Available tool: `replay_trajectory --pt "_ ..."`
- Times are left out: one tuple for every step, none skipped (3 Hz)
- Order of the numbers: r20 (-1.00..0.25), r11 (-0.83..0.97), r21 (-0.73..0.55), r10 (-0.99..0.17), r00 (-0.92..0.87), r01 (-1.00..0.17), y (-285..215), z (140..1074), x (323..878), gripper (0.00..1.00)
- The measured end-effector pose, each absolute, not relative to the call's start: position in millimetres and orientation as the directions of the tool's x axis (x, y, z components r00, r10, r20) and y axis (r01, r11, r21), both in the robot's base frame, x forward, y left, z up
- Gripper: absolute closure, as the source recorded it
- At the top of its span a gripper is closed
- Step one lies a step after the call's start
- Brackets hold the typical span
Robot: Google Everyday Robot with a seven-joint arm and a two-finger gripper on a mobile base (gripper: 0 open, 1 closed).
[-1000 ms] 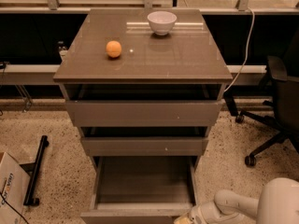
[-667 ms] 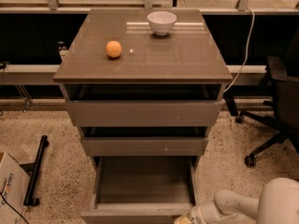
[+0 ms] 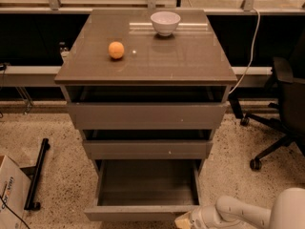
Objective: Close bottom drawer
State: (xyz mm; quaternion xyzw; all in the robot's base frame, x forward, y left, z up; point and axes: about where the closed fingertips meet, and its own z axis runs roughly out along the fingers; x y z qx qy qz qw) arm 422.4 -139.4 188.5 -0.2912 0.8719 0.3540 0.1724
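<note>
The bottom drawer [image 3: 145,213] is the lowest of three taupe drawers and is pulled far out, its empty grey tray open to view. Its plain front runs along the bottom edge of the view. My gripper [image 3: 185,221] is at the bottom right, at the right end of that drawer front, with the white arm reaching in from the lower right corner. The middle drawer [image 3: 147,148] with a tiny white speck and the top drawer [image 3: 147,115] both stand slightly out.
An orange [image 3: 116,50] and a white bowl [image 3: 165,22] sit on the cabinet top [image 3: 190,56]. A black office chair [image 3: 281,109] stands to the right. A cardboard box [image 3: 10,190] and a black stand [image 3: 36,175] lie on the speckled floor at left.
</note>
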Motion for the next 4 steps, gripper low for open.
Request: replay_trajectory --pt "-0.596 0.607 0.441 -0.353 -0.721 -0.661 -134.2 192.6 454.9 1.0" --pt "-0.652 0.626 0.387 -0.333 -0.681 -0.677 -130.8 195.7 479.8 1.0" --pt "-0.712 0.649 0.326 -0.31 -0.631 -0.687 -127.4 198.3 514.2 1.0" --pt "-0.752 0.657 0.327 -0.255 -0.608 -0.679 -127.7 199.1 534.7 1.0"
